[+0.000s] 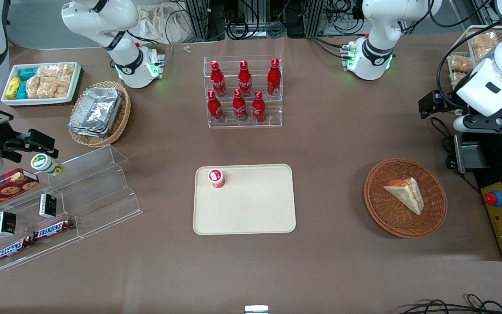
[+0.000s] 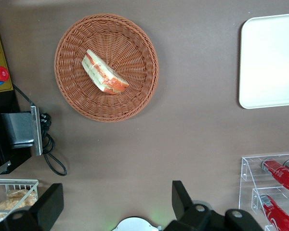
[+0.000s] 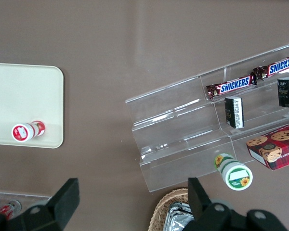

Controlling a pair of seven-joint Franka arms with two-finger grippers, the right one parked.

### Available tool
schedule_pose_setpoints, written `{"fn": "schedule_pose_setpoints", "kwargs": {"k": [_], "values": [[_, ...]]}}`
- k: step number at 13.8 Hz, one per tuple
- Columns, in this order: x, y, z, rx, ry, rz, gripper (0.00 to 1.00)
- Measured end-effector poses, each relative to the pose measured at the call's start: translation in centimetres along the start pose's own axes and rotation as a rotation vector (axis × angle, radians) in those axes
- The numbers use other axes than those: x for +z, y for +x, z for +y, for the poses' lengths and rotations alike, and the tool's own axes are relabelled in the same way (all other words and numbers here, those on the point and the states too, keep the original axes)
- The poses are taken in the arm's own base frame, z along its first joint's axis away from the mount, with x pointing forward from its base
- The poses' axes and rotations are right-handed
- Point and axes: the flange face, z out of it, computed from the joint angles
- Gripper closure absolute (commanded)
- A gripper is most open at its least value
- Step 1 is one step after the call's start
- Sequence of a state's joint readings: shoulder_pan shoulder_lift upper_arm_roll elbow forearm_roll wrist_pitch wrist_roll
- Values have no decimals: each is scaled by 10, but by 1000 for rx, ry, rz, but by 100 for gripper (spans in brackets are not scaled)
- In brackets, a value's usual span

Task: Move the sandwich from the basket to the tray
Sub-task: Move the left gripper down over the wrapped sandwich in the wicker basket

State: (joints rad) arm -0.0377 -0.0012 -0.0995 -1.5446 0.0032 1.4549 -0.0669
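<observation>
The sandwich (image 1: 405,194), a pale triangular wedge with red-orange filling, lies in the round reddish-brown wicker basket (image 1: 381,209) toward the working arm's end of the table. Both show in the left wrist view, the sandwich (image 2: 104,73) inside the basket (image 2: 135,103). The cream tray (image 1: 251,213) lies mid-table and holds a small red-and-white bottle (image 1: 216,178); the tray's corner shows in the wrist view (image 2: 272,62). My left gripper (image 1: 490,126) hangs high above the table, farther from the front camera than the basket. It is open and empty (image 2: 115,204).
A clear rack of red bottles (image 1: 243,91) stands farther back than the tray. A black control box with a red button (image 1: 495,198) and a grey metal box (image 1: 466,155) sit beside the basket. Wire baskets of bagged snacks (image 1: 469,56) stand near the working arm's base.
</observation>
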Motion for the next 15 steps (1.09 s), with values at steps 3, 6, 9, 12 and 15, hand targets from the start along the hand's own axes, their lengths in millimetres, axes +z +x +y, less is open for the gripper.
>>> {"fn": "schedule_pose_setpoints", "kwargs": {"k": [3, 6, 9, 12, 15], "values": [[0, 1, -3, -8, 1, 1, 0], [11, 9, -14, -69, -4, -21, 0], [37, 34, -72, -388, -93, -27, 0], [85, 66, -121, -577, -126, -20, 0], [148, 91, -118, -740, -129, -11, 0]]}}
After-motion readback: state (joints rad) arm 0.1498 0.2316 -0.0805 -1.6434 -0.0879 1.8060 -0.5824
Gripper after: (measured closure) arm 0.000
